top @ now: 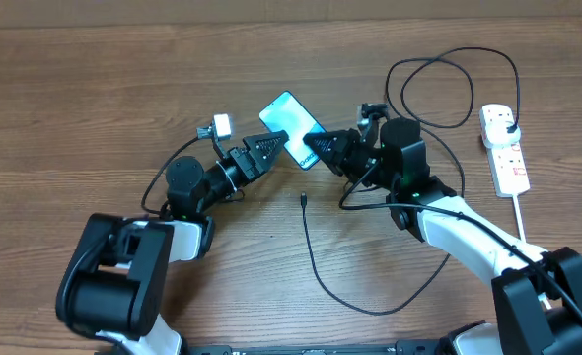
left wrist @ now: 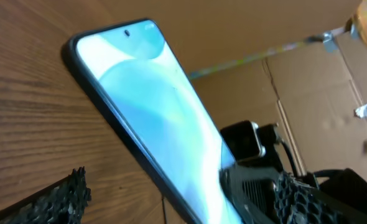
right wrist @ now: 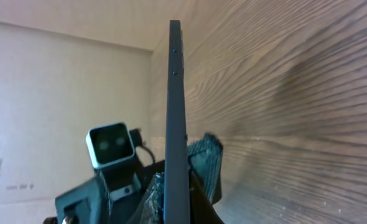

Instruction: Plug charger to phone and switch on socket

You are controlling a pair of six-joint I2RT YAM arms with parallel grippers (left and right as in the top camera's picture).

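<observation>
Phone [top: 291,120] (screen glowing cyan) is pinched at one end by the right gripper [top: 314,148], while the left gripper [top: 274,146] stands spread wide around its long edge.

Phone [top: 289,120] sits mid-table; charger [top: 306,237] loops from before it to socket [top: 505,150] near table's [top: 94,118] right edge.

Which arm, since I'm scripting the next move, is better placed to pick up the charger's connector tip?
Left, probably. The right gripper is shut on the phone, so it is occupied. The left gripper is open and grips nothing, and the connector tip lies loose on the table near it.
</observation>
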